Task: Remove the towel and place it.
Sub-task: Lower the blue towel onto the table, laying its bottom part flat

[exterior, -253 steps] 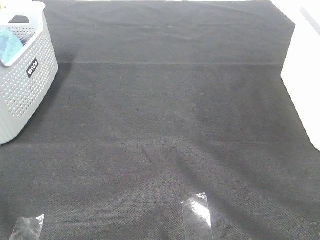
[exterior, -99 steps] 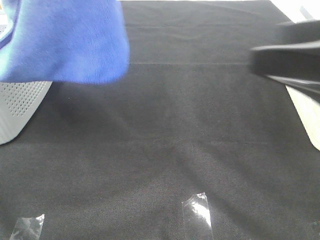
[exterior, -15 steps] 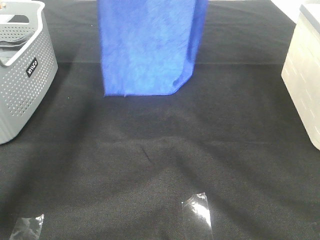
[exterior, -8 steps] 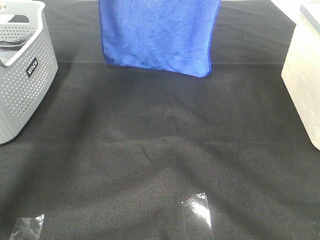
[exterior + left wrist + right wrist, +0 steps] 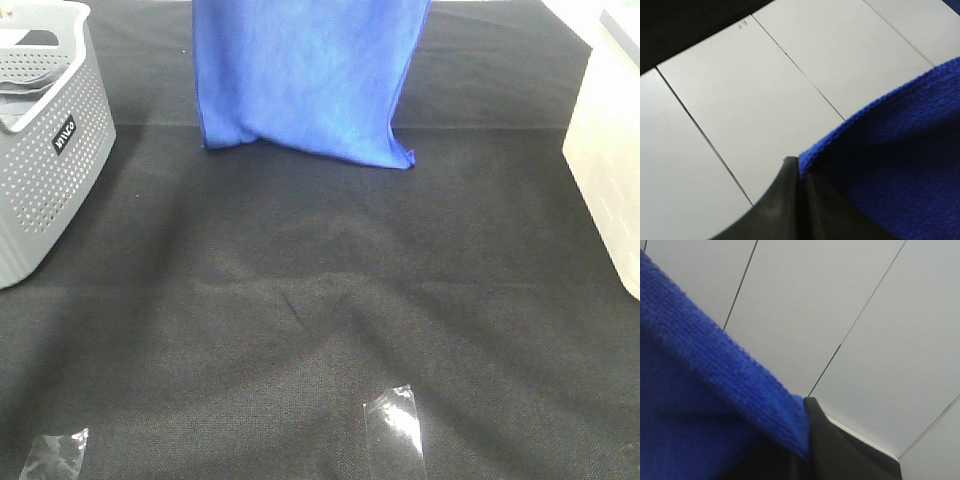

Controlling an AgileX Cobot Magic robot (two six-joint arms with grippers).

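Left tool [image 5: 799,172] and right tool [image 5: 807,440] pinched the towel [image 5: 305,80], hanging upper centre, already out of the basket [image 5: 50,190]; laying it down remained.

towel [image 5: 700,405]: bright blue, fluffy weave; stitched hem runs straight to the gripper tip.
right gripper [image 5: 809,450]: black, clamped on the towel's hem; only one finger shows clearly.
background: white panels [image 5: 840,300], split by thin dark seams [image 5: 858,315].
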